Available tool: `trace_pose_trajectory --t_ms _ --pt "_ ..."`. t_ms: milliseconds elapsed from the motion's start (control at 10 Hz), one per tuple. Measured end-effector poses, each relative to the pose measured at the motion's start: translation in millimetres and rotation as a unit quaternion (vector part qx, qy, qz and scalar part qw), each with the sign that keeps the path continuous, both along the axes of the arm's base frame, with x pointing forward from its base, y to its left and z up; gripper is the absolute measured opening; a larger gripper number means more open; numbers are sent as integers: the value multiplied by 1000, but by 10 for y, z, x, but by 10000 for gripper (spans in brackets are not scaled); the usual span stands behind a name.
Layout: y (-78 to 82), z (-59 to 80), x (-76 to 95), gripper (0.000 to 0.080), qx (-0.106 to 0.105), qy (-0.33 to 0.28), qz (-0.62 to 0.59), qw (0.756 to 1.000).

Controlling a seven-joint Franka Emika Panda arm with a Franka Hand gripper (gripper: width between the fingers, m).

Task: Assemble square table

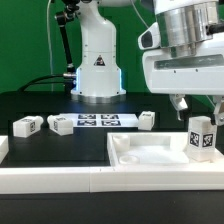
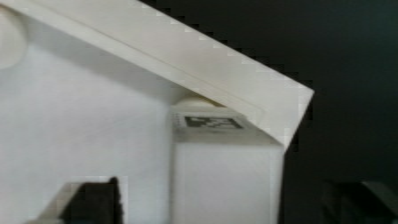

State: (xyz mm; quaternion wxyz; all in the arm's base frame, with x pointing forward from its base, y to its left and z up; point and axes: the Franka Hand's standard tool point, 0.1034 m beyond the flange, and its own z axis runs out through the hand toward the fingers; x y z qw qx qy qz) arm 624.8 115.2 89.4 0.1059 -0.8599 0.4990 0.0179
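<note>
So the slab (image 1: 160, 158) lies flat at the front of the bench (image 1: 60, 145), toward the exterior view's right, hollow side up with its raised rim all round. It's white plastic, smooth and a bit glossy, square with softly rounded inner corners.

One leg (image 1: 202, 137) stands upright at the slab's corner on the exterior view's right. Its long axis runs straight up, and a black-and-white square tag faces the camera. It's a stubby white block. Can't tell if it's actually fixed in or just sitting there.

The claw (image 1: 199, 104) hangs just above that leg, spread wide and gripping nothing. In the wrist view the dark fingers (image 2: 93, 200) sit far out on either side, clear of the leg's tagged top.

Three spare legs (image 1: 26, 125) lie on their sides further back. Two are on the exterior view's left of the marker board (image 1: 97, 121) and one is on its right, the left two lying slantwise and the right one pointing away from the camera, tags showing.

A long white rail (image 1: 60, 178) runs along the front edge.

Only label I can spot besides the tags is a triangle warning sticker (image 1: 100, 62) on the robot's white base (image 1: 98, 80), and there's no writing I can read
</note>
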Motion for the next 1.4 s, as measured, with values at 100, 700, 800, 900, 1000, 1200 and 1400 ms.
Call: trace_pose_trajectory --t_ms 100,700,800,900,1000,1200,1400 --pt "14 2 -14 609 -9 -6 70 998" --pt "7 -3 -6 649 -24 -51 290 955" --pt "10 -4 -10 649 -28 -55 318 946" --pt "26 -13 -31 649 -49 -55 382 921" --pt "42 -18 -43 649 -60 -56 423 903" --pt "113 -22 -61 649 -79 -61 504 858" --pt "127 -16 -60 649 -75 -55 584 806"
